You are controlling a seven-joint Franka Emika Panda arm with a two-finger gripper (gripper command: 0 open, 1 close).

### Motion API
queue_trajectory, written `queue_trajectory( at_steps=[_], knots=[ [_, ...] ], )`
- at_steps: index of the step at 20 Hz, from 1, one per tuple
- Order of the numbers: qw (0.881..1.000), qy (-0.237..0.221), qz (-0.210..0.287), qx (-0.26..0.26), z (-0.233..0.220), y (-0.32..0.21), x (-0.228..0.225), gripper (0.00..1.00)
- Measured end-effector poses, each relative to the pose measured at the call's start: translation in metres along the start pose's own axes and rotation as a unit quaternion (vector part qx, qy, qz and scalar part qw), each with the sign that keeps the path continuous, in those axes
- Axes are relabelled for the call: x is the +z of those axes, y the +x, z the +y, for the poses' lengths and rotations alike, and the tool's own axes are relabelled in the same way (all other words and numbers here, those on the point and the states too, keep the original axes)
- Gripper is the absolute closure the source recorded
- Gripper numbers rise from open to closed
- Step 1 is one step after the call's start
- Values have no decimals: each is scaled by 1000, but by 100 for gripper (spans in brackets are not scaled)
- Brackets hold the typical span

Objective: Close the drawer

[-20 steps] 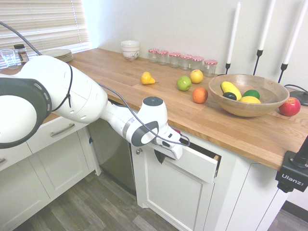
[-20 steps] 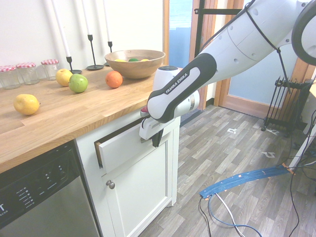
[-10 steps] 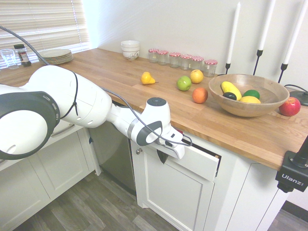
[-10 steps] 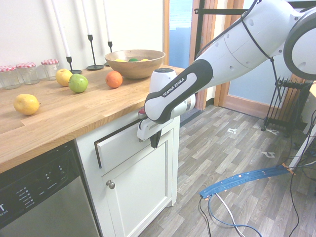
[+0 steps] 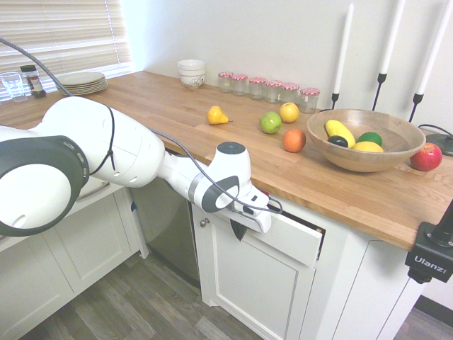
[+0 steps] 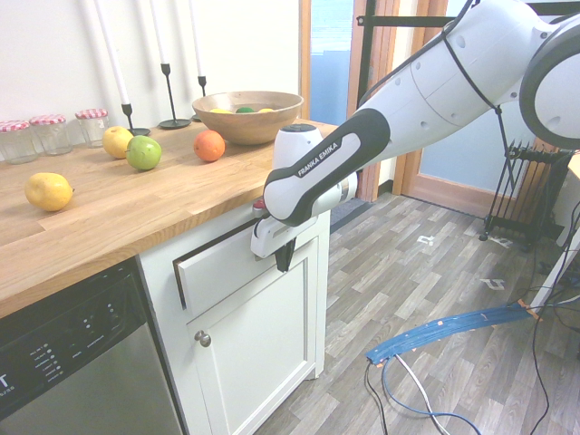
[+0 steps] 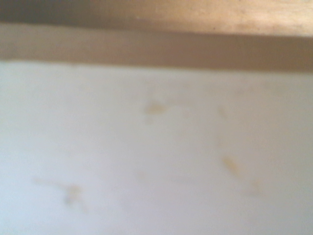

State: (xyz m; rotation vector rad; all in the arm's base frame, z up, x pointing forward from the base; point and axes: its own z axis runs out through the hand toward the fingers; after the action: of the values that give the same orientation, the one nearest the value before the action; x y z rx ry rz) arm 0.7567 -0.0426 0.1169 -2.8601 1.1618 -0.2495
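Closing push under way. Gripper [image 6: 284, 256] pointed down, fingers shut, holding nothing, pressed against the white front of the drawer [image 6: 222, 265] under the wooden countertop [image 5: 340, 188]. Drawer apparently slightly ajar. Next move: further push until front sits flush.

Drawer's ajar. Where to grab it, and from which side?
No handle shows; the gripper covers mid-front. The top lip of the drawer stands slightly proud of the cabinet: probably pinch there, coming level from the room side, since the countertop overhangs it.
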Motion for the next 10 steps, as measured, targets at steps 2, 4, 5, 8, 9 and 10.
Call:
queue_trajectory(
  at_steps=[2,4,5,8,9,10],
  knots=[
    [1000,0,1,-1,1,-5,-2,100],
    [1000,-5,-5,0,6,-14,-7,100],
    [1000,-9,-10,1,11,-18,-10,100],
    [1000,-17,-22,7,25,-28,-26,100],
    [999,-20,-26,9,31,-31,-32,100],
    [999,-23,-29,10,36,-34,-40,100]
  ],
)
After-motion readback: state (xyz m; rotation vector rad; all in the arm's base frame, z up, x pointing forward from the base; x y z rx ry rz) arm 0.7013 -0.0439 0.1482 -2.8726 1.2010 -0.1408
